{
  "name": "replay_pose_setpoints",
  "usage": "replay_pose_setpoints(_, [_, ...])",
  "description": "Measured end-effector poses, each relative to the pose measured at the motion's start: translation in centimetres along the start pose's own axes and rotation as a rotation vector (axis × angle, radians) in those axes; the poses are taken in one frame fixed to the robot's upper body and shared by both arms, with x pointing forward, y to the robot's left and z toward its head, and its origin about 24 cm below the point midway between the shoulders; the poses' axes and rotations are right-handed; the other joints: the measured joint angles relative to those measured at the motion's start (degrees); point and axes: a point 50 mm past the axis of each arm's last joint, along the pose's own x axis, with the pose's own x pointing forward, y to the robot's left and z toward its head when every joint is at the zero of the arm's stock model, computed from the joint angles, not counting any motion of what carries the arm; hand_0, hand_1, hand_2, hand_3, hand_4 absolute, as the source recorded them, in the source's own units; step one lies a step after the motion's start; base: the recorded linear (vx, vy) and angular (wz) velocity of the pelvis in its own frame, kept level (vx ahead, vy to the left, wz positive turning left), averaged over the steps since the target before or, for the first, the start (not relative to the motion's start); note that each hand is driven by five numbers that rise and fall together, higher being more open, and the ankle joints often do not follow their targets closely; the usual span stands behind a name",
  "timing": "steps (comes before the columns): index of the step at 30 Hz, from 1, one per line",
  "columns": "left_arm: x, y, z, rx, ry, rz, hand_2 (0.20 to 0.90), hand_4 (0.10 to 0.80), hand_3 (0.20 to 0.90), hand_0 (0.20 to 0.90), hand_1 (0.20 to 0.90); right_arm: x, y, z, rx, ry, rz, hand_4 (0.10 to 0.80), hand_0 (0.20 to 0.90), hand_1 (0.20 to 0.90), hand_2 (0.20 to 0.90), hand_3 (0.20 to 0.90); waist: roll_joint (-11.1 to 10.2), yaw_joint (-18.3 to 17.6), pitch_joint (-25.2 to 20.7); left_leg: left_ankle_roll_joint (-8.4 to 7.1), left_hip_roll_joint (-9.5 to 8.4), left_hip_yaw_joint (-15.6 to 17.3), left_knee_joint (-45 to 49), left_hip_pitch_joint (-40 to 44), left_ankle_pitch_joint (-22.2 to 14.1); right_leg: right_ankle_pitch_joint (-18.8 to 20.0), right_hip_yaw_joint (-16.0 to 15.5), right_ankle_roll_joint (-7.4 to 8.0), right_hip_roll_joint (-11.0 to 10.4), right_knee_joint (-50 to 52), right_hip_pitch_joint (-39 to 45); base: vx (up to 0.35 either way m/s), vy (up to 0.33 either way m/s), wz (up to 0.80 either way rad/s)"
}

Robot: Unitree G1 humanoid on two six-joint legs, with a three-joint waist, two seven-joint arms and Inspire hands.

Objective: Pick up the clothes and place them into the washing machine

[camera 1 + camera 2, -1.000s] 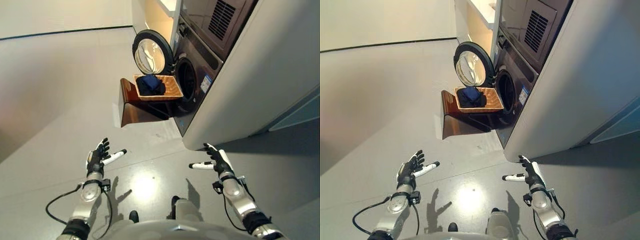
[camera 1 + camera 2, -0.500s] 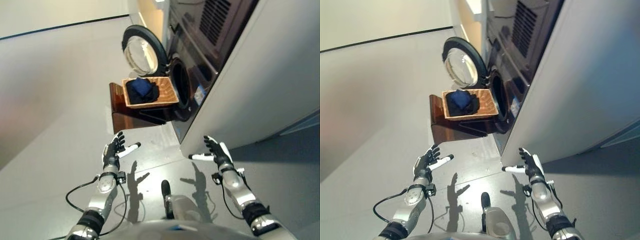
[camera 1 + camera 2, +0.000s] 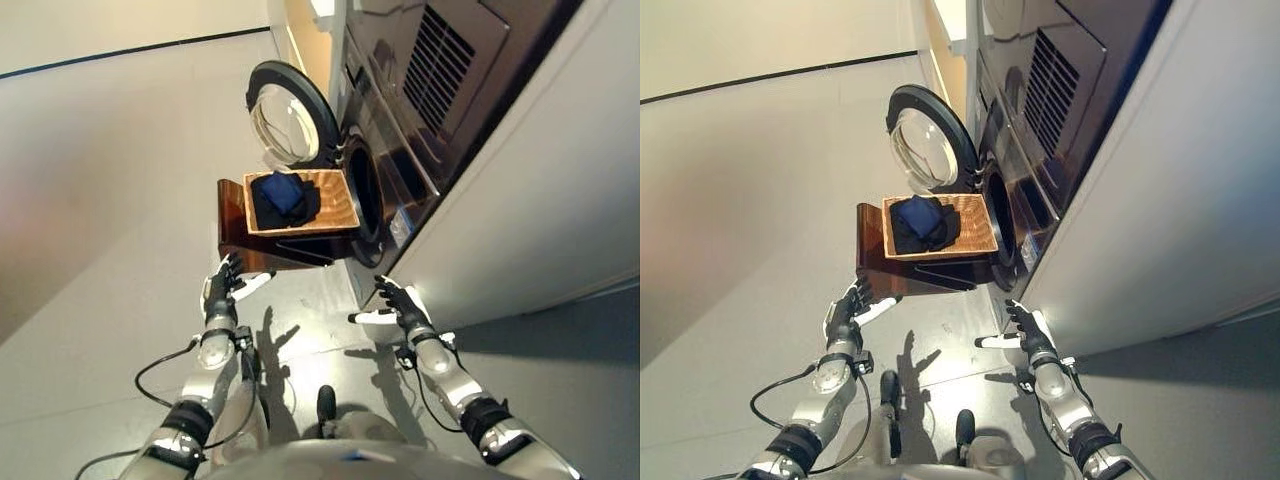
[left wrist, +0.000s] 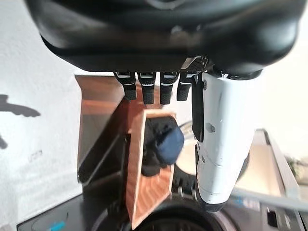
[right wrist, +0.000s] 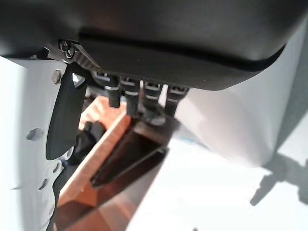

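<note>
Dark blue clothes (image 3: 283, 196) lie bundled in a shallow wicker basket (image 3: 335, 205) on a low dark brown box (image 3: 232, 232) beside the washing machine (image 3: 365, 190), whose round door (image 3: 285, 113) stands open. The clothes also show in the left wrist view (image 4: 163, 146). My left hand (image 3: 222, 288) is open and empty, just short of the box's near corner. My right hand (image 3: 393, 304) is open and empty, low in front of the machine's lower corner.
A tall pale cabinet side (image 3: 540, 210) runs along the right of the machine. A dark vented panel (image 3: 440, 60) sits above the drum opening. Grey floor (image 3: 110, 200) stretches to the left of the box.
The view has shifted closer to the machine and basket. Both hands have come forward toward the box, still open and empty.
</note>
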Motion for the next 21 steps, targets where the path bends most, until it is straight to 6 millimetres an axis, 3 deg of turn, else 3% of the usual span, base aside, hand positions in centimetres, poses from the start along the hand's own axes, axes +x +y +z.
replay_pose_setpoints(3, [-0.1,0.3,-0.6,-0.003,0.029,0.021,0.900,0.800,0.900,0.900,0.900,0.7,-0.7,1.1,0.017,-0.020,-0.035,0.800,0.900,0.900,0.900,0.900,1.3,0.5,-0.4,1.13,0.11,1.4,1.8,0.5,1.9,-1.9,2.2,1.52,-0.3,0.0,1.7,0.400,0.297,-0.50])
replay_pose_setpoints(5, [0.1,0.2,-0.3,-0.006,0.020,0.021,0.900,0.800,0.900,0.900,0.900,1.2,-1.4,2.2,0.042,-0.047,-0.074,0.800,0.900,0.900,0.900,0.900,1.9,0.5,-1.0,1.66,0.22,2.2,2.0,1.4,2.1,-3.4,4.0,3.77,-1.3,0.0,2.2,0.276,0.173,-0.45])
replay_pose_setpoints(6, [0.2,0.0,-0.2,-0.008,0.015,0.019,0.900,0.800,0.900,0.900,0.900,1.3,-1.7,2.4,0.048,-0.052,-0.090,0.800,0.900,0.900,0.900,0.900,2.1,0.4,-1.3,3.86,-0.04,3.6,1.5,2.0,3.8,-3.8,4.6,5.05,-1.8,0.3,2.3,0.199,0.108,-0.36])
replay_pose_setpoints(7, [0.5,-0.1,0.4,-0.007,0.000,0.017,0.900,0.800,0.900,0.900,0.900,1.4,-1.9,2.6,0.055,-0.056,-0.100,0.800,0.900,0.900,0.900,0.900,1.3,0.3,-1.5,10.53,-1.90,5.5,1.2,2.9,5.1,-5.4,5.7,7.56,-3.8,2.5,2.0,0.259,0.168,-0.15])
replay_pose_setpoints(9, [1.2,-0.5,1.7,-0.007,-0.039,0.015,0.900,0.800,0.900,0.900,0.900,1.5,-1.8,2.6,0.056,-0.056,-0.094,0.800,0.900,0.900,0.900,0.900,0.2,0.4,-2.0,12.62,-5.33,5.9,0.9,4.5,3.2,-8.1,7.2,9.91,-7.5,9.5,1.6,0.301,0.224,0.11])
replay_pose_setpoints(11, [1.9,-0.7,3.4,0.002,-0.093,0.006,0.900,0.800,0.900,0.900,0.900,1.5,-1.6,2.8,0.057,-0.062,-0.087,0.800,0.900,0.900,0.900,0.900,-0.4,1.7,-2.3,14.42,-7.25,5.8,1.5,5.5,2.0,-9.8,8.3,12.35,-9.9,22.1,-1.7,0.165,0.154,0.11])
replay_pose_setpoints(12, [2.3,-0.6,4.2,0.013,-0.119,0.002,0.900,0.800,0.900,0.900,0.900,1.6,-1.4,3.0,0.058,-0.065,-0.079,0.800,0.900,0.900,0.900,0.900,-1.3,2.1,-2.3,14.73,-8.28,5.5,2.4,5.5,1.3,-10.3,8.9,13.42,-11.6,27.3,-2.7,0.174,0.133,0.23])
replay_pose_setpoints(13, [2.7,-0.2,5.0,0.030,-0.147,0.006,0.900,0.800,0.900,0.900,0.900,1.7,-1.1,3.3,0.062,-0.069,-0.072,0.800,0.900,0.900,0.900,0.900,-2.4,2.3,-2.3,15.38,-9.30,4.8,3.1,5.9,0.2,-9.6,9.9,14.26,-11.8,32.4,-4.1,0.125,0.083,0.37])
replay_pose_setpoints(16, [3.2,0.5,6.4,0.059,-0.188,0.015,0.900,0.800,0.900,0.900,0.900,2.5,-1.2,4.4,0.040,-0.084,-0.075,0.800,0.900,0.900,0.900,0.900,-3.3,3.1,-2.2,16.30,-9.40,3.8,4.0,6.2,-1.1,-9.8,9.0,14.79,-12.2,40.1,-9.7,0.140,0.047,0.17])
replay_pose_setpoints(18, [3.3,0.8,6.4,0.066,-0.191,0.021,0.900,0.800,0.900,0.900,0.900,2.8,-1.5,4.9,0.021,-0.092,-0.083,0.800,0.900,0.900,0.900,0.900,-3.5,3.1,-2.0,17.04,-8.86,2.7,3.8,6.8,-2.2,-10.7,5.8,13.71,-12.5,38.8,-13.8,0.211,0.006,0.11])
replay_pose_setpoints(19, [3.3,0.9,6.4,0.066,-0.188,0.024,0.900,0.800,0.900,0.900,0.900,3.0,-1.5,5.1,-0.017,-0.092,-0.079,0.800,0.900,0.900,0.900,0.900,-3.5,3.2,-2.0,16.35,-8.20,3.0,3.7,7.1,-1.9,-10.9,2.3,13.78,-13.4,34.5,-14.3,0.184,-0.042,0.09])
replay_pose_setpoints(21, [3.2,0.9,6.4,0.063,-0.196,0.019,0.900,0.800,0.900,0.900,0.900,3.3,-1.6,5.2,-0.108,-0.091,-0.070,0.800,0.900,0.900,0.900,0.900,-4.3,3.1,-1.8,15.61,-7.52,2.7,3.5,6.9,-1.9,-9.8,-1.7,14.76,-13.2,22.3,-15.3,0.197,-0.068,0.10])
